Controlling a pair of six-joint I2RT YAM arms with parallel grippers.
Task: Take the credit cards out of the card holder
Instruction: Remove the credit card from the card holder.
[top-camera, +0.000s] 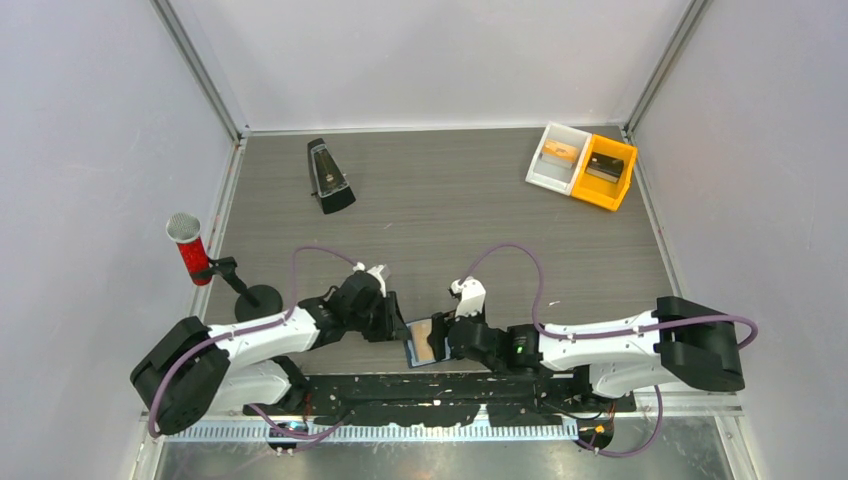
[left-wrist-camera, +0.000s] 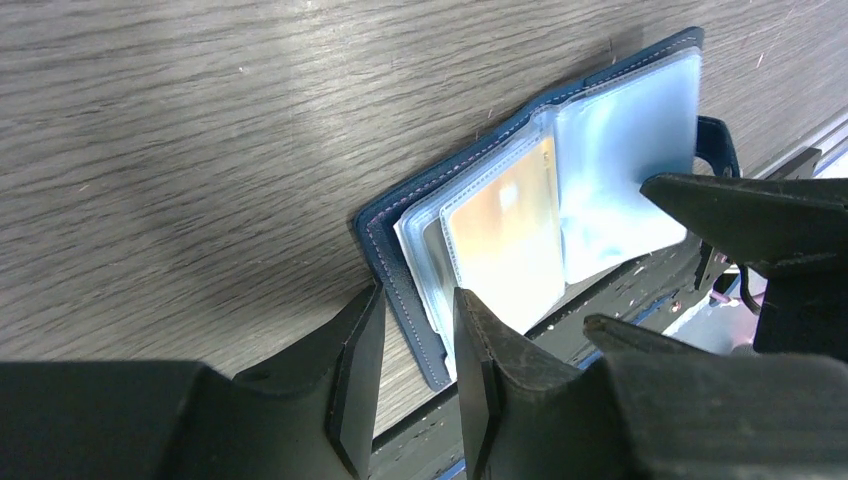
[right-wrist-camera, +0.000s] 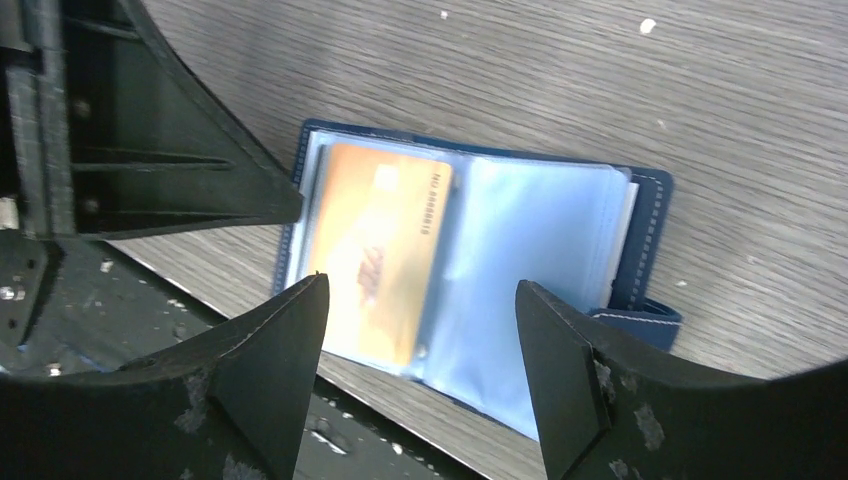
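Plainly, the small navy-blue bifold card holder (top-camera: 427, 343) lies open on the grey wood-grain surface (top-camera: 450, 210), low in the middle of the top view, between both hands. The right hand (right-wrist-camera: 420, 290) hovers directly over it with fingers wide apart. The left hand (left-wrist-camera: 418, 295), fingers narrowly apart, straddles its navy edge. We see the orange-yellow card (right-wrist-camera: 385, 250) in a clear plastic sleeve on the left half in the right wrist view, long axis up-down.

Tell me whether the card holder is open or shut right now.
Open. The card holder lies spread on the table, its clear sleeves facing up, with an orange-yellow card showing inside one sleeve.
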